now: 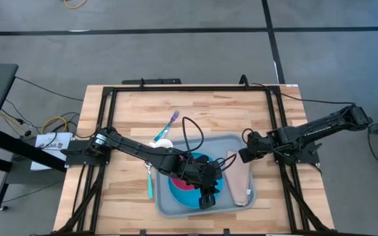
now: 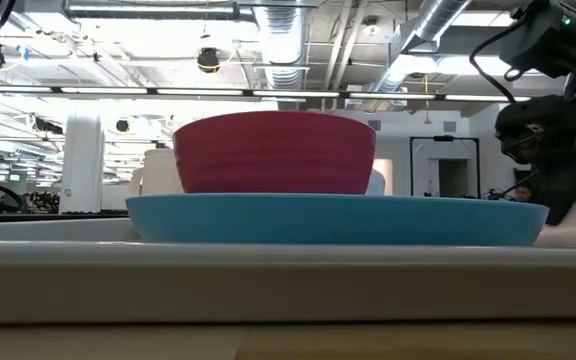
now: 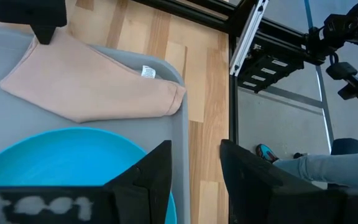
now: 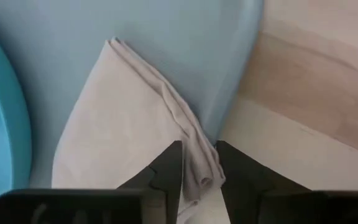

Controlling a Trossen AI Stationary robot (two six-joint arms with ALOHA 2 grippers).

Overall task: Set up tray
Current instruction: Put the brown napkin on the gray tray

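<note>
Reaching low, right gripper [image 4: 199, 163] astride napkin [image 4: 123, 124] corner.

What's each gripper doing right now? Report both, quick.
Left gripper: open, empty, over the blue plate on the tray.
Right gripper: open around the beige napkin's corner.

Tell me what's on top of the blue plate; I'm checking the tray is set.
A dark red bowl sits on the blue plate, inside the grey tray. From above, the left hand and its arm cover most of the bowl, so its contents cannot be seen.
</note>
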